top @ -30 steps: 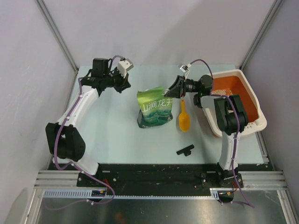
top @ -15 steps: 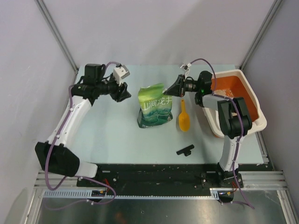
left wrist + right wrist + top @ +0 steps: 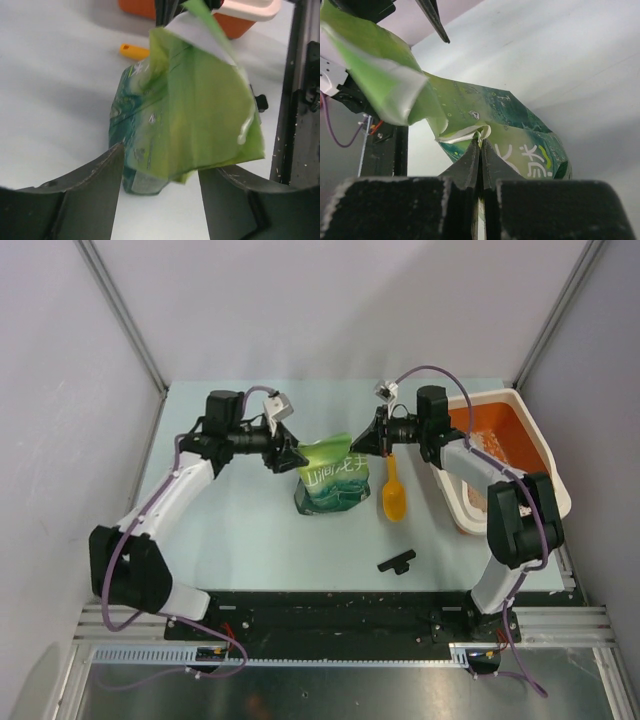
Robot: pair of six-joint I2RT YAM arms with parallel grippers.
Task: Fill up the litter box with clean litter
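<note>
green bag (image 3: 335,482) pinched by right hand (image 3: 363,443); left hand (image 3: 298,456) open beside it.

Overhead, the green bag (image 3: 330,480) blocks mid-frame, with the left gripper (image 3: 297,455) and right gripper (image 3: 359,445) crowding its upper corners. An orange scoop (image 3: 393,496) narrows the lane between the bag and the litter box (image 3: 490,396) at right, and a black clip (image 3: 396,561) lies below. Bare table (image 3: 230,540) at lower left gives passage.
</note>
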